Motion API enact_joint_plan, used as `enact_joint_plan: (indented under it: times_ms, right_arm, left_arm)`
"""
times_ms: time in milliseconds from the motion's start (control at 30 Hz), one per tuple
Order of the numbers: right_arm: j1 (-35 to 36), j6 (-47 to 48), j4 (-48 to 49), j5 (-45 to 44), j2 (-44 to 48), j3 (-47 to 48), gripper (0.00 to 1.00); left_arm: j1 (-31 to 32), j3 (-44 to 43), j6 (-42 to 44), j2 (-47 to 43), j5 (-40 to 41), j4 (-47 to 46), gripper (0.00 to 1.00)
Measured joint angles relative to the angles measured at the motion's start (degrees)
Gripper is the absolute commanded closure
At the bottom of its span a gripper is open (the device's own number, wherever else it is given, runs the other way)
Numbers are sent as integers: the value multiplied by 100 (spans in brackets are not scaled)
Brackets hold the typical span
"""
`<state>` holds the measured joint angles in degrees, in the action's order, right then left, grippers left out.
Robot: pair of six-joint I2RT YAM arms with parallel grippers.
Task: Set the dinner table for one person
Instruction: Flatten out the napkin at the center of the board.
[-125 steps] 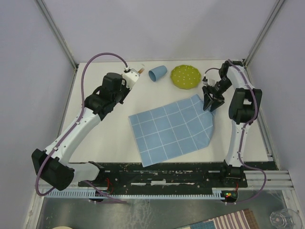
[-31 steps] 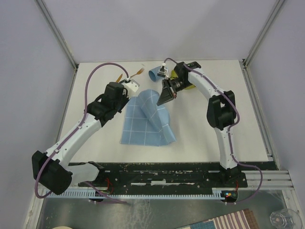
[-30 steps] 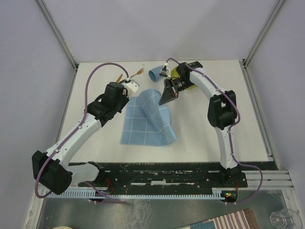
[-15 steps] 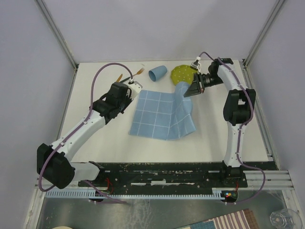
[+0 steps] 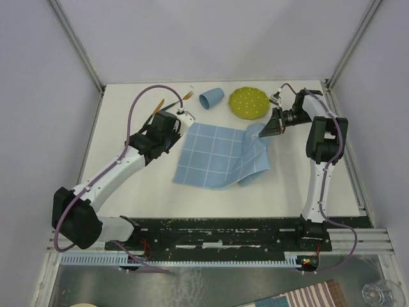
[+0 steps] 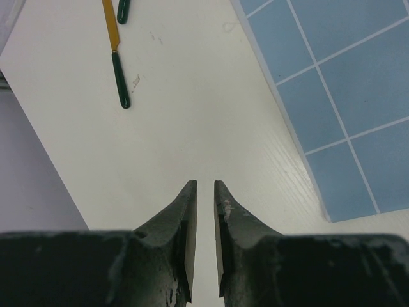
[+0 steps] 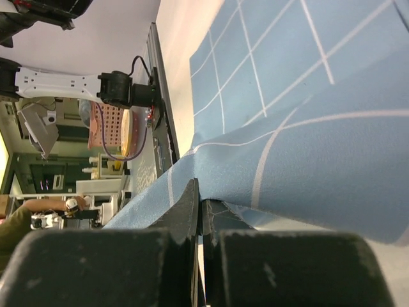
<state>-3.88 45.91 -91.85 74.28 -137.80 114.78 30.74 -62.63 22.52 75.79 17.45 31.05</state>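
The dinner table point(image 5: 128, 173) is a white tabletop. On it lies a light-blue cloth point(image 5: 214, 157) with a white grid, mostly flat, its right side lifted and rumpled. My right gripper point(image 5: 264, 130) is shut on that raised right corner; in the right wrist view the cloth point(image 7: 307, 128) drapes over my closed right gripper point(image 7: 200, 192). My left gripper point(image 5: 181, 118) hovers at the cloth's far left corner. In the left wrist view my left gripper point(image 6: 205, 185) is open by a narrow gap, with nothing in it, over bare table beside the cloth's edge point(image 6: 345, 96).
A green dotted plate point(image 5: 248, 102) and a blue cup point(image 5: 211, 98) lying on its side sit at the back. Two thin utensils point(image 5: 163, 102) with green handles point(image 6: 115, 57) lie at the back left. Metal frame posts border the table.
My right gripper has drawn the cloth's corner from the middle out to the right, unfolding the cloth. The left gripper has shifted slightly toward the cloth's left corner.
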Motion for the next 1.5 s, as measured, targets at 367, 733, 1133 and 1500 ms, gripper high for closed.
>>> enact_joint_plan:
  times_ms: [367, 733, 1133, 1500]
  right_arm:
    - [-555, 284, 0, -4, -118, -380, 98]
    - [-780, 452, 0, -455, 17, -992, 98]
    - [-275, 295, 4, -839, 590, -409, 98]
    - [1108, 188, 2, -837, 758, -190, 98]
  left_arm:
    - [24, -35, 0, 59, 4, -42, 77]
    - [26, -61, 0, 59, 7, -118, 77]
    - [26, -61, 0, 55, 13, -127, 77]
    - [26, -59, 2, -11, 46, -133, 77]
